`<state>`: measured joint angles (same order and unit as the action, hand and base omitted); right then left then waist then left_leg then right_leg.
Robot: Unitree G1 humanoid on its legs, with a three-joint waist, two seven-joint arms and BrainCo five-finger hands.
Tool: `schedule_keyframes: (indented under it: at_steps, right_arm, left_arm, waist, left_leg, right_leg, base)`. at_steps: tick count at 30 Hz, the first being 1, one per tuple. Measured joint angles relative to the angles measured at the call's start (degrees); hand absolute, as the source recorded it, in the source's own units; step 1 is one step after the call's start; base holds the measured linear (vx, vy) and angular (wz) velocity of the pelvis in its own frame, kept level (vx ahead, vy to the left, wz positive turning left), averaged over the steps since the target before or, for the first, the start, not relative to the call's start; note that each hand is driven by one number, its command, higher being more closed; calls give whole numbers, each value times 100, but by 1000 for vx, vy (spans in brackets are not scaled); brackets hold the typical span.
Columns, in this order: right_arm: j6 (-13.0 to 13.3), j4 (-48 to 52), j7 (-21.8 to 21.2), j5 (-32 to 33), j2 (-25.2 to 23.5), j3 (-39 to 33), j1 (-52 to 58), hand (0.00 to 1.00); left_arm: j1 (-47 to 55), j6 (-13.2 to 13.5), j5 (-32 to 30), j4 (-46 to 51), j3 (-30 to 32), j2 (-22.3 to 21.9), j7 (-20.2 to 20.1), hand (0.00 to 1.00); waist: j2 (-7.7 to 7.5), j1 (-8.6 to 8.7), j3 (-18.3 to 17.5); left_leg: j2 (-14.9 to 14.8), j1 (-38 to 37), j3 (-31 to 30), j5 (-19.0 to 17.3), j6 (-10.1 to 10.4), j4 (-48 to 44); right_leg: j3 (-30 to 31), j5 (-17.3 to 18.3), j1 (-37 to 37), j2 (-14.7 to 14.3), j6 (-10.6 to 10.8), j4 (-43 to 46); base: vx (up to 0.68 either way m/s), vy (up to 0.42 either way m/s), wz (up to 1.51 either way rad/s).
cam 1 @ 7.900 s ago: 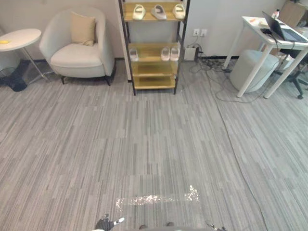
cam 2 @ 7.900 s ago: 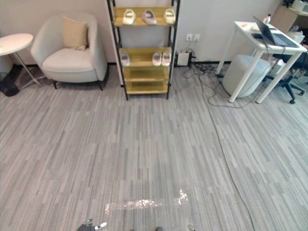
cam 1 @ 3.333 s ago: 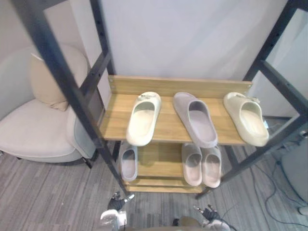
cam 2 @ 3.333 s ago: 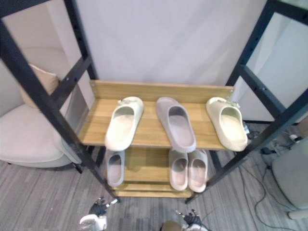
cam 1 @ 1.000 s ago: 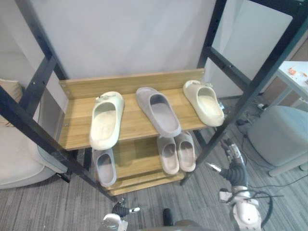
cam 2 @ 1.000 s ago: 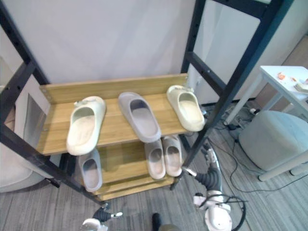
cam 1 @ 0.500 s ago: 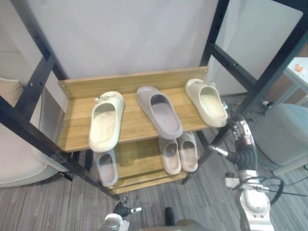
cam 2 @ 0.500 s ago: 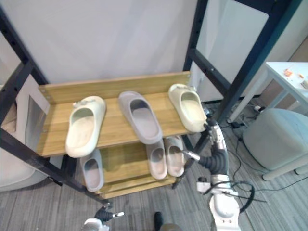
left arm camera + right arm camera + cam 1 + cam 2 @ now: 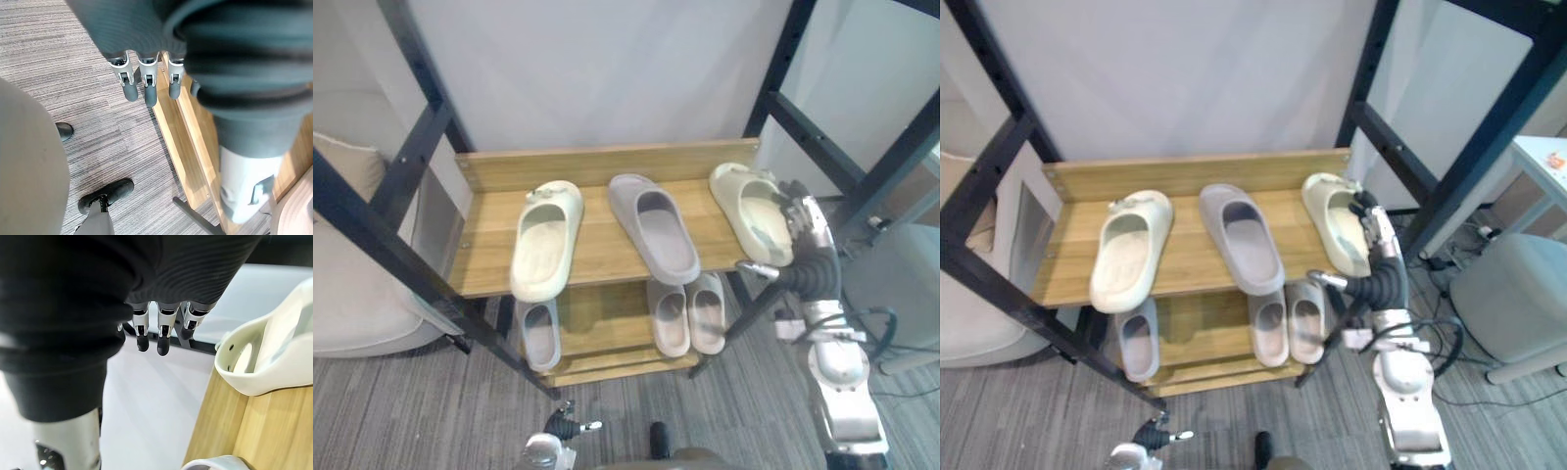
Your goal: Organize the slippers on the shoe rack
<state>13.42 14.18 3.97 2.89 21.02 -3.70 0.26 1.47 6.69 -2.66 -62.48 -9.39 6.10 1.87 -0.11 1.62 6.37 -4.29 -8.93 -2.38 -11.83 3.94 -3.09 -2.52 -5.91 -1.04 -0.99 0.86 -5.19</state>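
Observation:
On the rack's wooden upper shelf (image 9: 607,257) lie three slippers: a cream one (image 9: 546,240) at the left, a mauve-grey one (image 9: 656,227) in the middle and a cream one (image 9: 751,212) at the right. The shelf below holds a single grey slipper (image 9: 539,333) at the left and a pale pair (image 9: 689,315) at the right. My right hand (image 9: 806,245) is raised at the shelf's right end, right beside the right cream slipper (image 9: 274,347), fingers straight and holding nothing. My left hand (image 9: 563,428) hangs low near the floor, its fingers (image 9: 145,83) relaxed and empty.
Black metal posts (image 9: 406,257) frame the rack, and one slanted post (image 9: 862,186) runs close to my right arm. A pale armchair (image 9: 352,294) stands at the left and a grey pouf (image 9: 911,284) at the right. Grey carpet (image 9: 431,411) lies in front.
My right hand has risen from below shelf level up to the right cream slipper's side. The camera has shifted slightly; the slippers lie as before.

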Motion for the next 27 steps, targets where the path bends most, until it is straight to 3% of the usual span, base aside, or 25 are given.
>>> schedule_keyframes:
  at_steps: [10, 27]
  right_arm:
    - [-153, -1362, 43, 62, 706, 209, -1190, 0]
    - [-330, -2899, -185, 388, 1107, 1116, -2508, 0]
  left_arm:
    - [10, 27, 18, 6, 4, 18, -101, 0]
    - [127, 45, 59, 230, 58, 94, -102, 0]
  waist:
    - [-98, -70, -54]
    - [-238, -167, -59]
  left_leg:
    - [109, 149, -189, 55, -68, 4]
    - [141, 205, -300, 69, -88, 1]
  right_leg:
    - [-158, 14, 84, 100, 24, 6]
    - [-231, 14, 92, 132, 23, 6]
  base:
    - [-1, 30, 9]
    - [-3, 7, 2]
